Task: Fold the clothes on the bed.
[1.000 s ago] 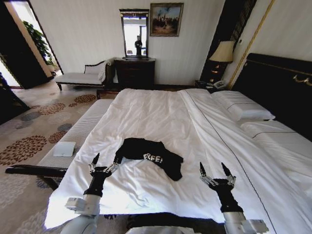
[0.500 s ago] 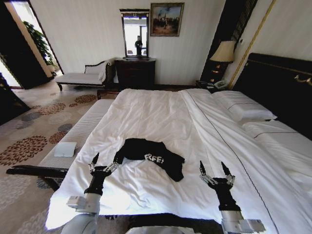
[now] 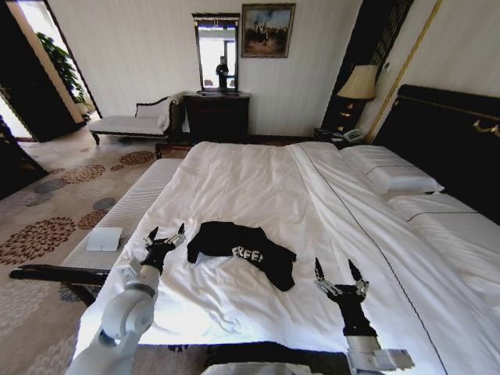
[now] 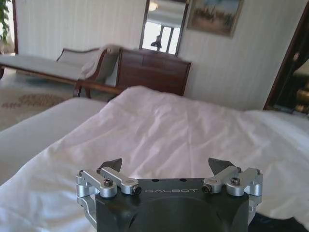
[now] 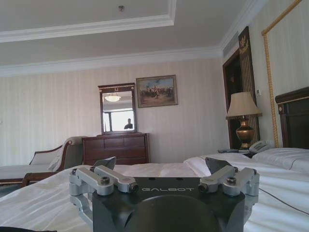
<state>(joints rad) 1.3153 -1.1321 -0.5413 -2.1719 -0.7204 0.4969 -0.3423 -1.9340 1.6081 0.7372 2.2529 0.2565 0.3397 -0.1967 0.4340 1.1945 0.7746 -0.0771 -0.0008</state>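
A black T-shirt [image 3: 242, 250] with white "FREE!" lettering lies crumpled on the white bed [image 3: 258, 187], near its foot edge. My left gripper [image 3: 166, 235] is open and hovers just left of the shirt's sleeve, apart from the fabric. In the left wrist view the same left gripper [image 4: 166, 165] points across bare white sheet. My right gripper [image 3: 335, 271] stands open over the sheet, to the right of the shirt and nearer the headboard. The right wrist view shows the right gripper [image 5: 161, 163] open, aimed level over the bed.
A white-cushioned bench [image 3: 129, 211] runs along the bed's left side with a small white box [image 3: 104, 238] on it. Pillows [image 3: 394, 178] and the dark headboard [image 3: 445, 141] are on the right. A dresser with mirror [image 3: 216, 113], a chaise [image 3: 129, 123] and a lamp [image 3: 355, 86] stand beyond.
My left gripper has moved down and forward to the shirt's left sleeve edge. My right gripper has shifted slightly left and forward. The shirt has not moved.
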